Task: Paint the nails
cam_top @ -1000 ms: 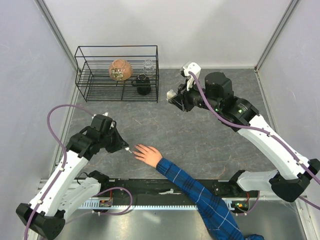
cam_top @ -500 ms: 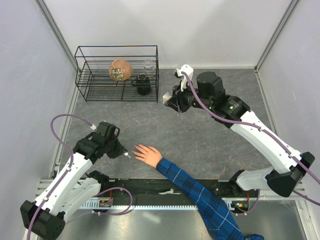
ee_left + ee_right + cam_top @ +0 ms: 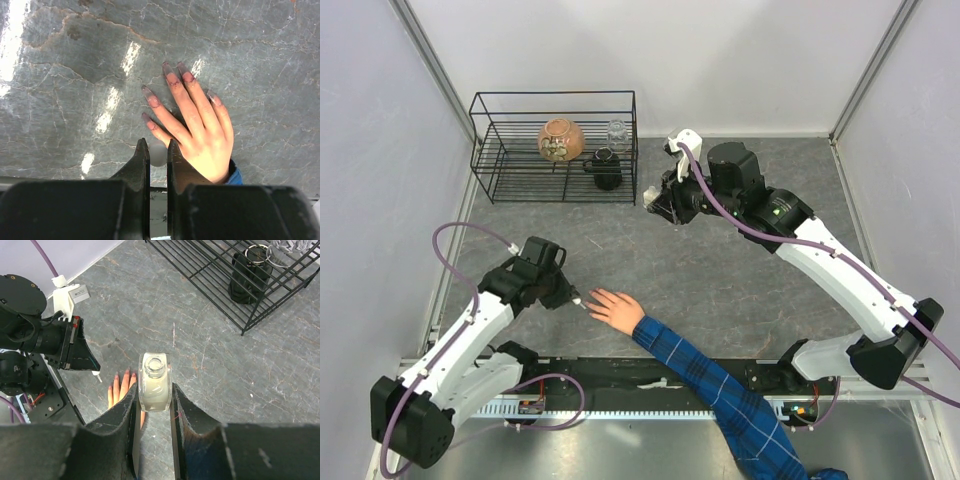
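A bare hand [image 3: 617,308] in a blue plaid sleeve [image 3: 720,395] lies flat on the grey table, fingers spread. Its nails [image 3: 172,78] look pinkish-purple in the left wrist view. My left gripper [image 3: 573,296] is just left of the fingertips, shut on a small white brush cap [image 3: 158,154] held over the little finger. My right gripper [image 3: 658,196] is up at the middle back, shut on a clear open bottle [image 3: 155,375] of pale liquid, held above the table. The hand also shows in the right wrist view [image 3: 116,390], below the bottle.
A black wire rack [image 3: 555,145] stands at the back left with a brown bowl [image 3: 561,139], a glass [image 3: 617,132] and a black mug [image 3: 606,170]. Grey walls close in on both sides.
My left arm has swung its elbow rightward, keeping the brush tip by the fingertips. My right gripper has moved a little left with the bottle. The hand has stayed still.
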Action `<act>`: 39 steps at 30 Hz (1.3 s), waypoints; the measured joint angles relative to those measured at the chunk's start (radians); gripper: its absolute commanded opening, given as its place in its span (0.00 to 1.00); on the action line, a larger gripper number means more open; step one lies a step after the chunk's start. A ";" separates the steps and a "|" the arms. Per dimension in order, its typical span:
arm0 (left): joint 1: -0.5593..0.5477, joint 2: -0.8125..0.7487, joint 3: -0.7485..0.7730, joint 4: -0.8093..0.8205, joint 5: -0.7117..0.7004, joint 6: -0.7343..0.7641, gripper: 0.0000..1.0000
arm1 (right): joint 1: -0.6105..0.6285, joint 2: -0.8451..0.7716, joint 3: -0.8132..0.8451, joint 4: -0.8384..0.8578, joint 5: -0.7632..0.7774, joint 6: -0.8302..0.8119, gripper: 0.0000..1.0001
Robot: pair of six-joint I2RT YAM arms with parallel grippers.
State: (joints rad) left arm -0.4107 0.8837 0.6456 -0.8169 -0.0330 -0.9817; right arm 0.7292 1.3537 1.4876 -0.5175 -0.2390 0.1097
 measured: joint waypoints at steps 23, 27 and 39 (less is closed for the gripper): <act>0.012 0.081 -0.062 0.095 0.019 0.001 0.02 | -0.010 0.003 0.000 -0.001 0.000 0.005 0.00; 0.016 0.092 -0.064 0.106 0.022 0.002 0.02 | -0.014 0.003 0.000 -0.002 0.000 0.008 0.00; 0.017 0.122 -0.064 0.126 0.051 0.002 0.02 | -0.023 0.003 0.000 -0.012 0.000 0.010 0.00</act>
State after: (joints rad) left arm -0.3939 1.0058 0.5819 -0.6910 0.0177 -0.9798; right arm 0.7063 1.3563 1.4876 -0.5297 -0.2394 0.1196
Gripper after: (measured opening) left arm 0.110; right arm 0.316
